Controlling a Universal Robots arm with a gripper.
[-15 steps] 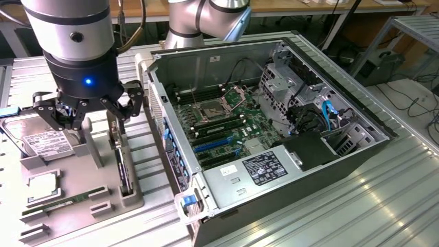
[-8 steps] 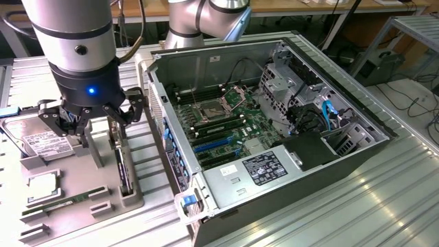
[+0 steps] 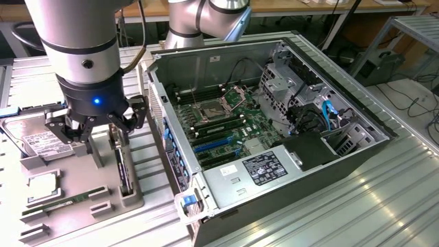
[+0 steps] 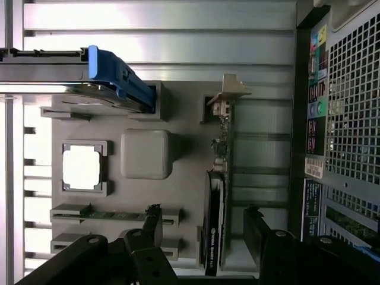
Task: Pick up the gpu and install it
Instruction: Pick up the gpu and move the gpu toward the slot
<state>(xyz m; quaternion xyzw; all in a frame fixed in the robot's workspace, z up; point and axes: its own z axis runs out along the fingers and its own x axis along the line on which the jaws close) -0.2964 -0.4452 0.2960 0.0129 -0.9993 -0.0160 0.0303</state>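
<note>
Pickup stage, nothing grabbed yet. Exterior view: gripper (image 3: 99,131) spread wide, hovering over the gpu (image 3: 123,167), which stands on edge in a slot at the parts tray's (image 3: 82,177) edge nearest the PC case (image 3: 288,200). Wrist view: thin green card, black cooler, pale bracket, between the fingers (image 4: 151,222). Grabbing it needs jaws square across that narrow edge.

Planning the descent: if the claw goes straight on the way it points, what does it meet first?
Probably the gpu, standing on edge in the grey holder under the open claw; depth is unclear.
</note>
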